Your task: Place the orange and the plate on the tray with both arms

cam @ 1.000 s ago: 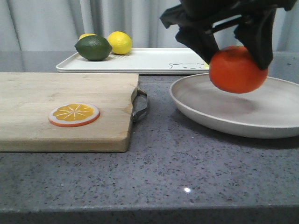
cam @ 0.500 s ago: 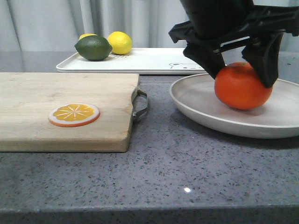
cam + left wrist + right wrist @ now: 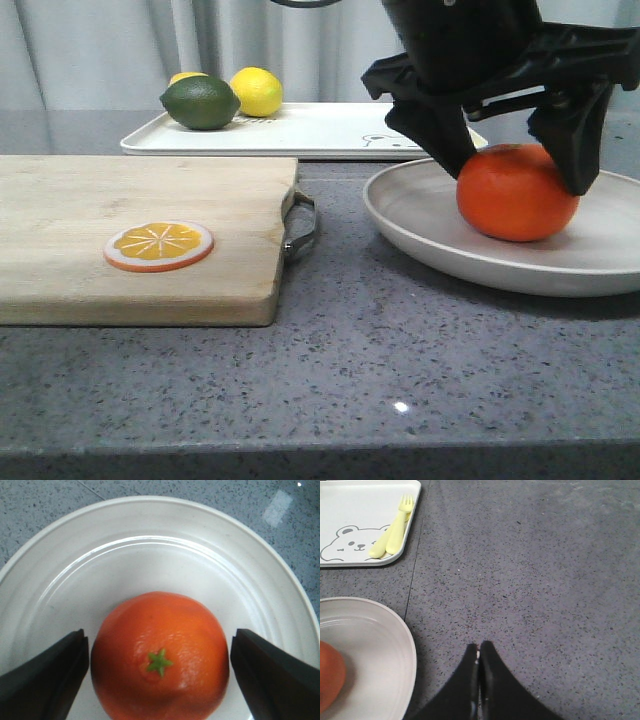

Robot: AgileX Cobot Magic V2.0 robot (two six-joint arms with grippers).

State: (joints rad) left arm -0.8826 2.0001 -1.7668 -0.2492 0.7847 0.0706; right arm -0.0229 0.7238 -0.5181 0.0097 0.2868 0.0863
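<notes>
Jaws of left gripper (image 3: 512,165) spread wide, straddling the orange (image 3: 517,192), small gaps either side. Orange sits in the plate (image 3: 420,225), right of frame. Right gripper (image 3: 479,667) jaws pressed together, empty. Tray (image 3: 330,130) behind plate, holding 1 lime (image 3: 200,102), 2 lemons (image 3: 256,91). Cutting board (image 3: 100,220) at left, carrying orange slice (image 3: 159,245).

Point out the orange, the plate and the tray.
orange (image 3: 517,195), front view, middle of its near side.
plate (image 3: 420,235), front view, bare inner slope left of the fruit.
tray (image 3: 320,130), front view, bare floor near the middle.
</notes>
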